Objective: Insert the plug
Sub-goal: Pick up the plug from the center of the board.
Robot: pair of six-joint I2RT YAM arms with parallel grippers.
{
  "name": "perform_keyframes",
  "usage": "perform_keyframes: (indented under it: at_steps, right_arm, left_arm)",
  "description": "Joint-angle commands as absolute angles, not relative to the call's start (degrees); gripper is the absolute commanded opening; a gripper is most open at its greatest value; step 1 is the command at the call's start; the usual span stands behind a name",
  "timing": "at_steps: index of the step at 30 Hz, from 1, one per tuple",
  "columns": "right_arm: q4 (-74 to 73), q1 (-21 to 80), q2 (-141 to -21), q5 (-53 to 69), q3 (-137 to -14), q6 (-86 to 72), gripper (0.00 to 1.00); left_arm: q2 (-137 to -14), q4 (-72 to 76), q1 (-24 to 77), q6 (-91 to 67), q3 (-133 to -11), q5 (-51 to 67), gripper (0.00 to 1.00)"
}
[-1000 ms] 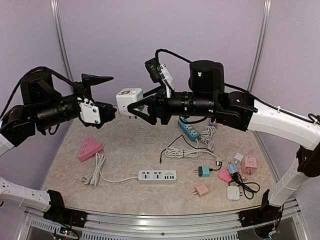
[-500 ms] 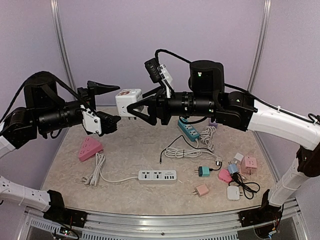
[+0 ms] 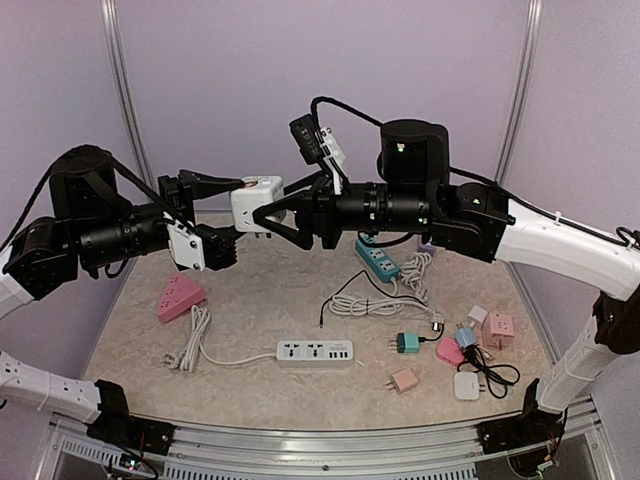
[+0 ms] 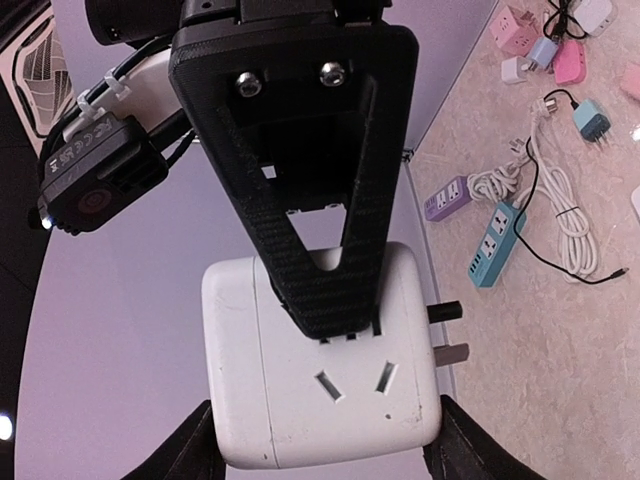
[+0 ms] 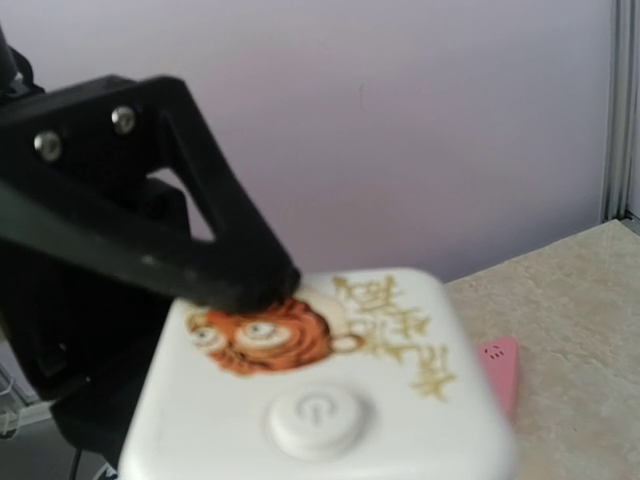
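Note:
A white cube adapter [image 3: 256,201] hangs in the air above the table's back left. My right gripper [image 3: 270,206] is shut on it from the right. In the left wrist view the cube [image 4: 330,385] shows a socket face and two prongs [image 4: 447,332] on its right side, and a right finger [image 4: 310,200] presses on that face. In the right wrist view its cartoon face with a round button [image 5: 315,415] shows. My left gripper [image 3: 238,212] is open, its fingers [image 4: 195,452] flanking the cube. One left finger [image 5: 170,235] lies over the cartoon face.
A white power strip [image 3: 314,352] with its cord lies at the table's front middle. A pink triangular socket [image 3: 180,297] lies at the left. A teal strip [image 3: 377,260] and coiled cables lie behind it. Several small adapters [image 3: 480,340] are at the right.
My left gripper has moved right toward the cube, and its open fingers now reach around it. The right arm and the cube have stayed in place.

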State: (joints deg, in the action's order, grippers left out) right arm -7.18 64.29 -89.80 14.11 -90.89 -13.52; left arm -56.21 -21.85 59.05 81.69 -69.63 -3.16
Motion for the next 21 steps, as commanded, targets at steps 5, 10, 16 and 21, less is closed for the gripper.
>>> perform_keyframes:
  at_steps: [5,10,16,21]
  right_arm:
    - [-5.34,64.77,-89.99,13.68,-90.63,-13.76,0.0]
    - [-6.54,64.64,-90.57,13.55,-90.84,-13.16,0.0]
    - [-13.27,63.98,-90.16,13.78,-92.03,-12.24,0.52]
    - [-27.56,63.81,-90.0,12.12,-97.28,-10.38,1.0]
  left_arm:
    - [-56.1,-18.91,59.71,81.57,-68.63,-1.38,0.38]
    - [-54.92,-16.71,59.76,82.48,-66.68,-0.63,0.0]
    - [-53.99,-18.43,59.56,85.24,-65.43,-1.43,0.0]
    - [-53.2,-24.27,59.34,95.2,-62.69,-2.29,0.0]
